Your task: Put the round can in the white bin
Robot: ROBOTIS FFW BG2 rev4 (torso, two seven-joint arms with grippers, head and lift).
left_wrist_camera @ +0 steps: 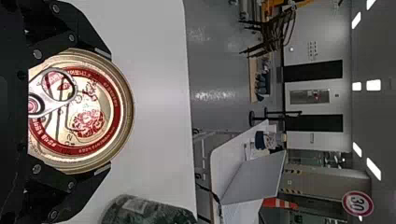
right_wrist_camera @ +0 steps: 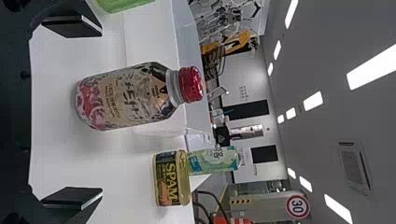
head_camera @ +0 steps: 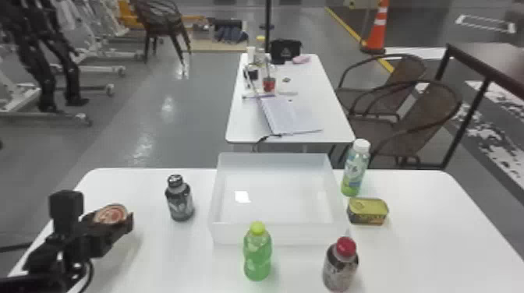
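At the left of the head view my left gripper [head_camera: 117,224] is shut on the round can [head_camera: 111,214], over the table's left part, left of the dark bottle. The left wrist view has the can's gold lid [left_wrist_camera: 88,121] with its pull tab between the two black fingers of the left gripper [left_wrist_camera: 105,112]. The white bin [head_camera: 277,233] stands at the table's middle, right of the dark bottle. In the right wrist view my right gripper [right_wrist_camera: 70,114] stands open, its fingers wide apart, with the red-capped bottle farther out between them.
A dark bottle [head_camera: 180,200] stands between can and bin. A green bottle [head_camera: 257,253] and a red-capped bottle [head_camera: 340,265] are at the bin's near side. Right of the bin are a white-capped bottle [head_camera: 355,169] and a rectangular tin [head_camera: 367,212].
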